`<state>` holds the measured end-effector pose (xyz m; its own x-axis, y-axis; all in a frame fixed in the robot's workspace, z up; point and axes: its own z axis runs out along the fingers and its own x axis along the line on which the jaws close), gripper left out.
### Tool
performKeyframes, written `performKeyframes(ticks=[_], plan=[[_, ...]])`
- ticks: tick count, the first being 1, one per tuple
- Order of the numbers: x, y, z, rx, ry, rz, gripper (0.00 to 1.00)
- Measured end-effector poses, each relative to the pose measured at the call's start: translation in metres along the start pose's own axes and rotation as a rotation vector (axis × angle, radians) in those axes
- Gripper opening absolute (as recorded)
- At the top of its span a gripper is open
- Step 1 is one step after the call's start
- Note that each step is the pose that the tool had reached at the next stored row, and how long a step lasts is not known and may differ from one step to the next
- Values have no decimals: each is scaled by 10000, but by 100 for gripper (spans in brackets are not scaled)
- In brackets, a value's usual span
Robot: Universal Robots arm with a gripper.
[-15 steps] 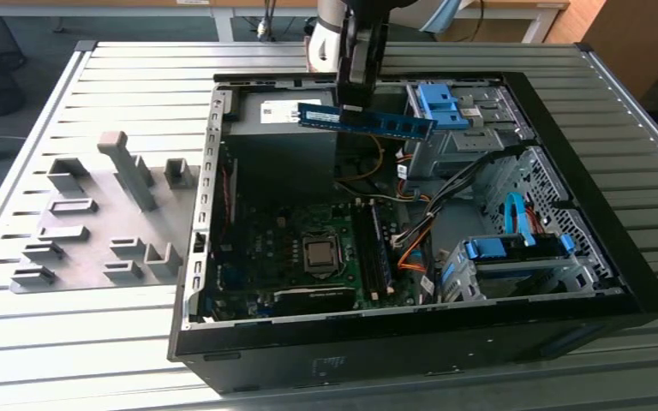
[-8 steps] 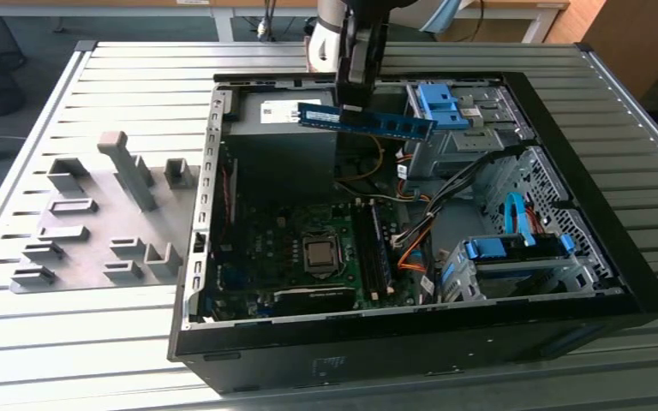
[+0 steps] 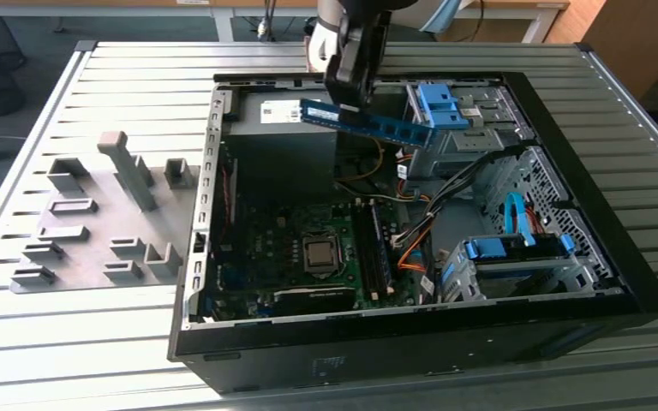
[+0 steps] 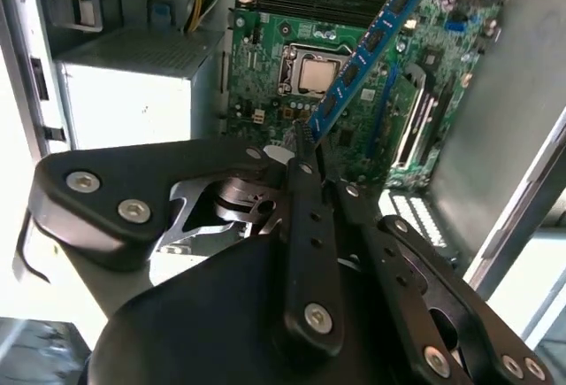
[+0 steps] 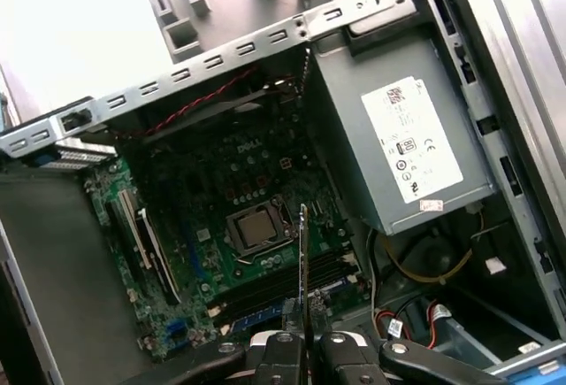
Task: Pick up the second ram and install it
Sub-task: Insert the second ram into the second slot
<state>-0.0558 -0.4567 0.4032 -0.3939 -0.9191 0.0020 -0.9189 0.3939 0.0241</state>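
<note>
Holding the second ram (image 3: 366, 125) near its middle, the pincer (image 3: 349, 101) was clamped shut on it above the open computer case (image 3: 632, 274), over the motherboard (image 4: 265, 93). Doing this well likely meant a firm grip and keeping it squared to the memory slots (image 3: 373, 248). Counted: one stick held, one processor socket (image 3: 321, 253), two blue drive latches (image 3: 438, 107).

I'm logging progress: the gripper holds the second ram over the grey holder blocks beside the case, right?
Not quite. The gripper holds the second ram over the open computer case, not over the grey holder blocks, as the exterior view shows.
</note>
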Motion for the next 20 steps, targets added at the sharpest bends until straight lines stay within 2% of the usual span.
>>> performKeyframes(ticks=[20], plan=[[0,-1,32,-6,-86,3641,14]])
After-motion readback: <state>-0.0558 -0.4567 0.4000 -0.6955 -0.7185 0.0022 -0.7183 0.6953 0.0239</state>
